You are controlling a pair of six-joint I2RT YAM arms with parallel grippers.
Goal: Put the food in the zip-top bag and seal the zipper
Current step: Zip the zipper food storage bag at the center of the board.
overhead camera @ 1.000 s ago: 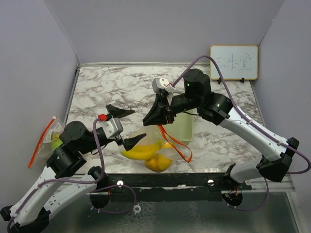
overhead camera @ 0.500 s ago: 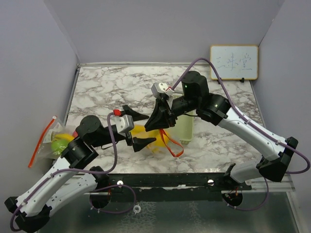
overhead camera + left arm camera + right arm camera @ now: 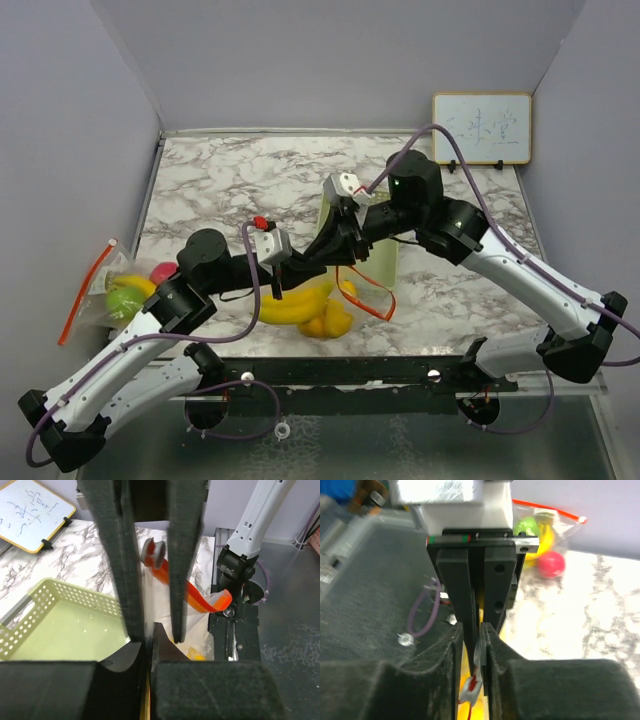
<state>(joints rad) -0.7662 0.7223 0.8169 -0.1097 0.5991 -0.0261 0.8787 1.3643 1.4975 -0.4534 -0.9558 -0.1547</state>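
Over the marble table [image 3: 220, 180], your right gripper is partly open and your left gripper [image 3: 284, 276] pinches closed on the mouth of the bag [image 3: 330, 290] between them, bananas [image 3: 292, 308] and small fruits [image 3: 330, 322] inside, so pull the film taut and level before pressing along the orange zipper [image 3: 372, 300].

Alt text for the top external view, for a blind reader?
The left end effector and right end effector meet mid-table, the right partly open, the left closed on a clear zip-top bag holding yellow bananas. Another fruit bag lies left.
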